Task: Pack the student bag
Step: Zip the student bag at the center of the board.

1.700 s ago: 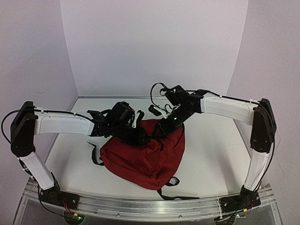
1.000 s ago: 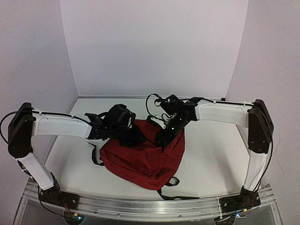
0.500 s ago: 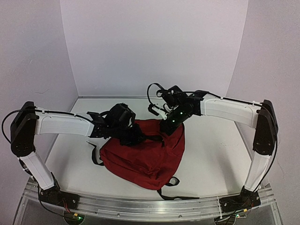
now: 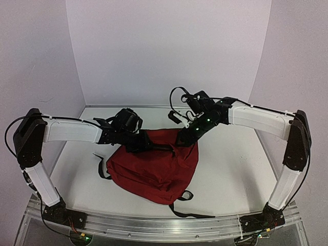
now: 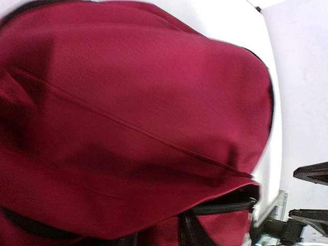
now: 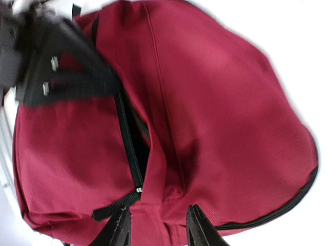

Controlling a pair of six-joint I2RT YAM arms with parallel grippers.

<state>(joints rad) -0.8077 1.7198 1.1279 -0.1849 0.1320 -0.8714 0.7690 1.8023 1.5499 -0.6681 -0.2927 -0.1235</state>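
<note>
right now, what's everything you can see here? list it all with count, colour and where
student bag: one, dark red with black straps, lying mid-table between the grippers
zipper: one, black, partly open, running between the two grippers
table: one, white, under the bag
rail: one, silver metal, along the table's near edge
walls: three, pale, at the back and both sides
left arm: one, white and black, reaching in from the left
right arm: one, white and black, reaching in from the right
left gripper: one, black, at the bag's far edge, grip unclear
right gripper: one, black, jaws apart over the bag's end
</note>
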